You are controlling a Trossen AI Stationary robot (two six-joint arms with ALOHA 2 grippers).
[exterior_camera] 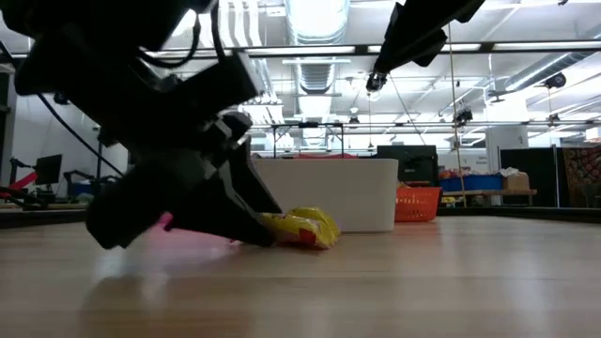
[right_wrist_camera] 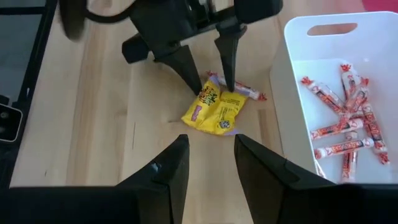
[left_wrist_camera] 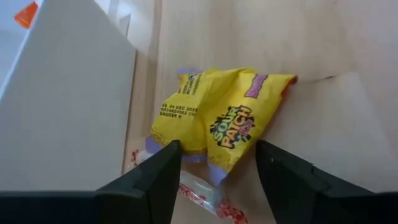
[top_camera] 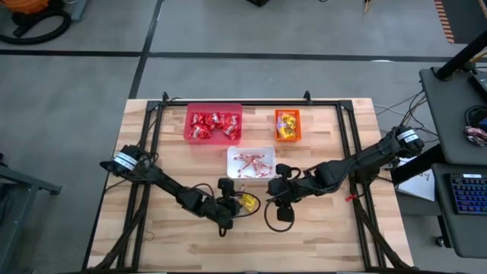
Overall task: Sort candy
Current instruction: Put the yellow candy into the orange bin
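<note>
A yellow candy packet (left_wrist_camera: 217,118) lies flat on the wooden table, just near of the white bin (top_camera: 230,152). One end of it rests on a red-and-white stick (left_wrist_camera: 205,194). My left gripper (right_wrist_camera: 211,87) is open and slants down at the packet's end, one fingertip on each side of it. My right gripper (right_wrist_camera: 211,168) hangs open above the table to the packet's right, with nothing between its fingers. Red packets fill the pink-red bin (top_camera: 190,110), yellow-orange ones the orange bin (top_camera: 288,113), and sticks the white bin. My left gripper's open fingers (right_wrist_camera: 198,84) come slanting down from the table's left and straddle the yellow packet's end (right_wrist_camera: 217,98), low over the table. I cannot tell whether either fingertip touches the packet or the stick under it.
The white bin's wall (left_wrist_camera: 62,93) stands close beside my left gripper on the far side. The three bins sit in the table's far middle. A black frame (top_camera: 346,129) runs along the table's edges. Bare wood lies toward the near edge.
</note>
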